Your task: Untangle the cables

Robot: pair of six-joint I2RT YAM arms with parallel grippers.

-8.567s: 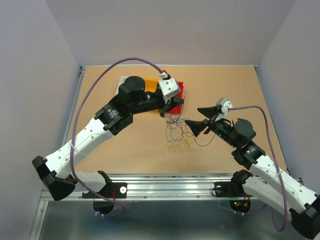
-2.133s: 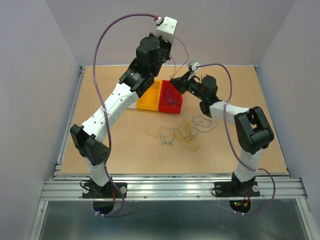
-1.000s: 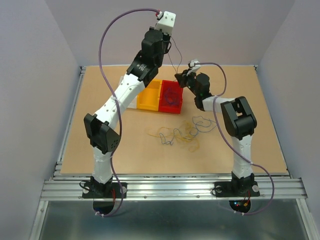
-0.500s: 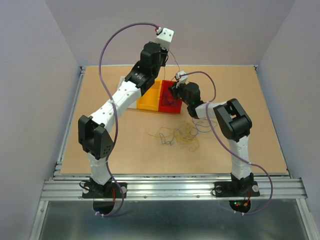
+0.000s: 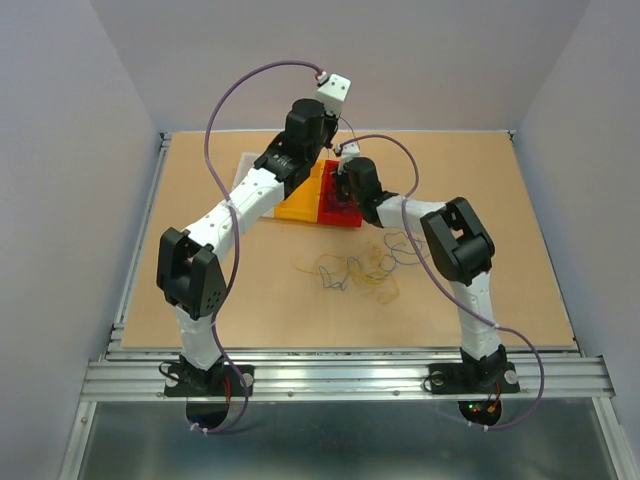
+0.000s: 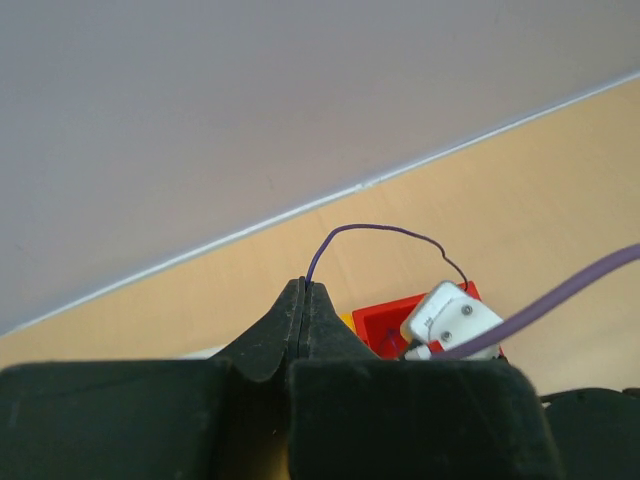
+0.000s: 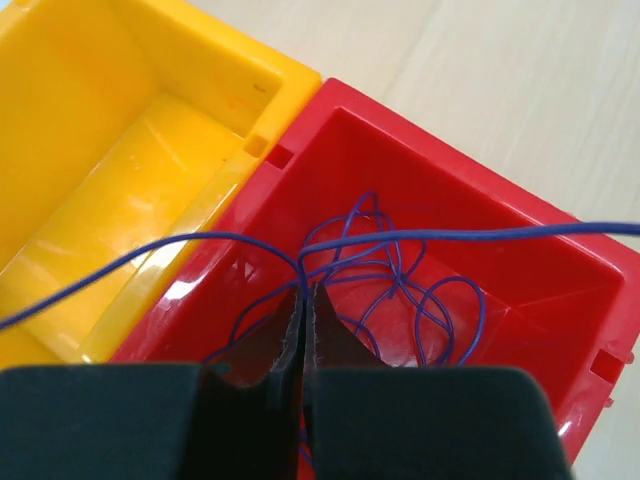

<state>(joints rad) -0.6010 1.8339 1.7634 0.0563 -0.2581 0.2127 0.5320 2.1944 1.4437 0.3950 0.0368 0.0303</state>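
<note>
A blue-purple cable point(image 7: 400, 270) lies coiled in the red bin point(image 7: 560, 230). My right gripper point(image 7: 304, 292) is shut on a strand of it just above the bin floor; in the top view this gripper point(image 5: 340, 192) points down into the red bin point(image 5: 347, 218). Strands run off to both sides of the right wrist view. My left gripper point(image 6: 305, 285), raised above the bins, is shut on a thin purple cable point(image 6: 380, 230) that arches over toward the right wrist. More cables point(image 5: 360, 268) in yellow, blue and tan lie tangled loosely on the table.
A yellow bin point(image 5: 298, 205) adjoins the red one on its left, with a white piece point(image 5: 245, 165) beyond it. Thick lavender arm cables loop overhead. The grey back wall stands behind the bins, and metal rails run along the table's near edge.
My right gripper has swung left and down from beside the red bin to inside it, now pinching the wire. My left gripper has dropped a little toward the bins.
</note>
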